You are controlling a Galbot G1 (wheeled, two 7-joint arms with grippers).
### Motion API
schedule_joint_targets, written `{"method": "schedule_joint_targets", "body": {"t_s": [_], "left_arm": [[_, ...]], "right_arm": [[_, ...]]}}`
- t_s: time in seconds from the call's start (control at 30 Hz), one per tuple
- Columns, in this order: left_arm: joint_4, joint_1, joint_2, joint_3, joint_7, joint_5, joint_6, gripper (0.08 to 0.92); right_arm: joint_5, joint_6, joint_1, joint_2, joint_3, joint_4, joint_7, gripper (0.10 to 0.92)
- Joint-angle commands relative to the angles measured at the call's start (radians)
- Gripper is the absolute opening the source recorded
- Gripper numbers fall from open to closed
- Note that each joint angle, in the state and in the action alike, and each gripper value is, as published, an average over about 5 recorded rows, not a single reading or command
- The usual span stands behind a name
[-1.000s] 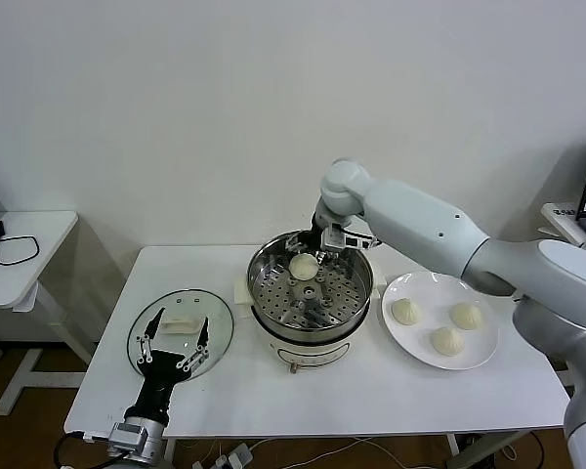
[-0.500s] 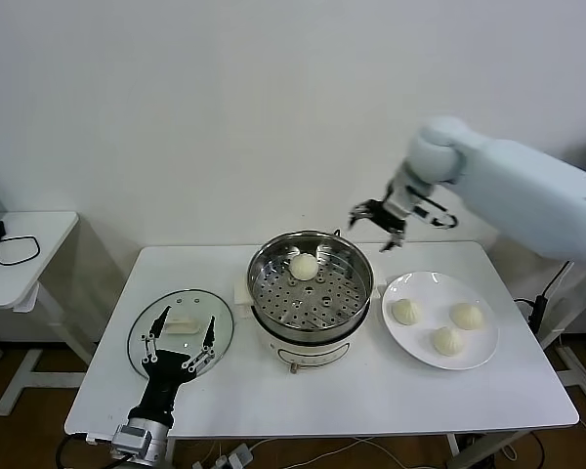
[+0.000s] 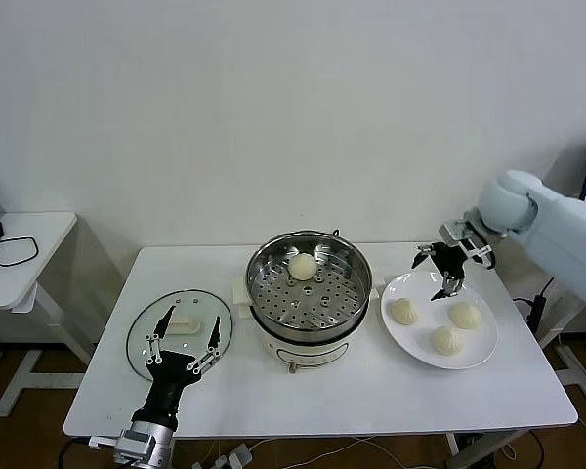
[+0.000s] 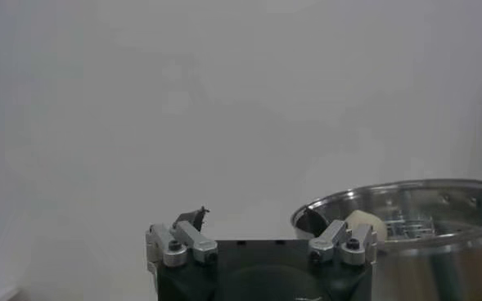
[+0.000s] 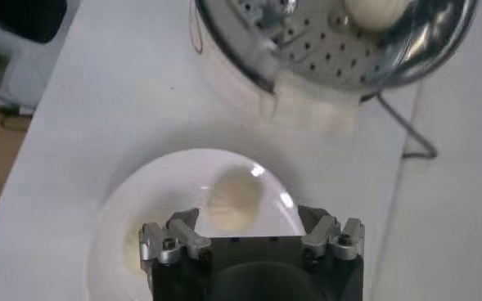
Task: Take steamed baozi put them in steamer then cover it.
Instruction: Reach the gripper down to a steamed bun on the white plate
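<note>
Right pincer hangs over the far rim of the plate, on the side away from the steamer. Jaws spread wide, nothing between them.

Three steamed baozi on the plate: one at the edge nearest the steamer, one toward the plate's outer side, one at the edge closest to the robot. A fourth baozi sits already in the steamer, on the perforated floor near its far wall.

Key relation: all three plated buns lie below the right pincer and toward the robot from it. The two farther buns flank it, one to each side; the outer one looks closer from the head view. In the right wrist view one bun sits just ahead of the open jaws, near centre. Buns are round, so no long axis to align with; any wrist angle should serve.

Left pincer hovers over the glass lid, which lies flat on the surface on the steamer's other side. Its jaws also stand wide and empty. It is well apart from the plate, so the right arm is clearly the nearer one for the next bun.
</note>
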Motion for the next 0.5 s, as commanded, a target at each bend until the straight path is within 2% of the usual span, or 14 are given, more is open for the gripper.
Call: {"method": "schedule_joint_targets", "body": {"t_s": [0.03,0.5], "left_arm": [[0.005,0.000,-0.004,0.002,0.000,0.004,-0.003,0.823],[0.031,-0.014,-0.001,0.001,0.001,0.005,-0.003,0.823]], "right_arm": [[-0.066,-0.081,-0.169,0.076,0.138,-0.158,0.013,0.823],[-0.155,-0.043,-0.218,0.231,0.223,-0.354,0.054,0.823]]}}
